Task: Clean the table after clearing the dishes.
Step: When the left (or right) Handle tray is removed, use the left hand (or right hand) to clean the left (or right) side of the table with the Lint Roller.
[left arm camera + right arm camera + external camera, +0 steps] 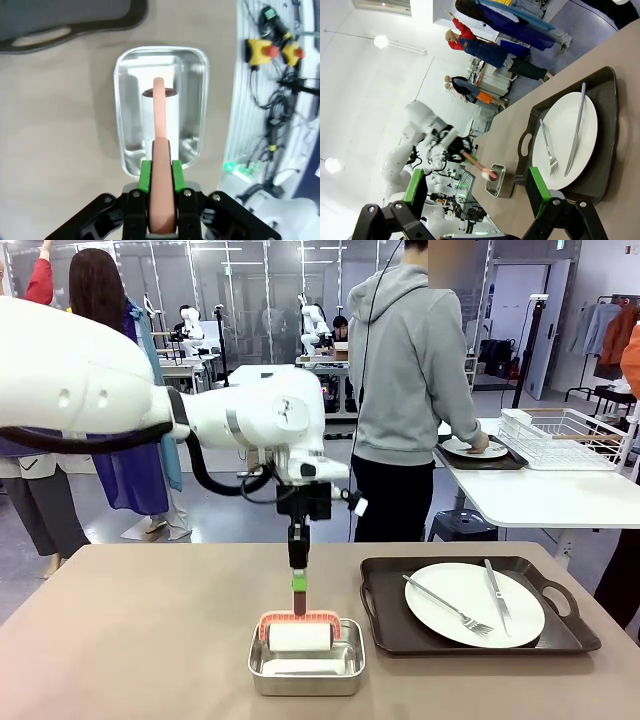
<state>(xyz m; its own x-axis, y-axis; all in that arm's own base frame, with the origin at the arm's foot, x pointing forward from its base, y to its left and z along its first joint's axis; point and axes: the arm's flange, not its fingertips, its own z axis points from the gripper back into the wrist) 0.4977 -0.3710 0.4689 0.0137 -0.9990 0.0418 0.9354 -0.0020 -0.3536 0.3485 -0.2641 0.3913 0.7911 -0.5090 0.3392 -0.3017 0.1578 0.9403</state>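
Clearing half done: one tray (385,632) w/ plate (440,627), cutlery (452,611) on counter (120,640); other tray (500,462) on far white table (540,498). L fingers (145,176) clenched on lint roller (298,636) in steel pan (258,665). R fingers (538,184) spread, empty. Cleaning not started.

Lab with emergency-stop boxes (260,51), cables (274,122)
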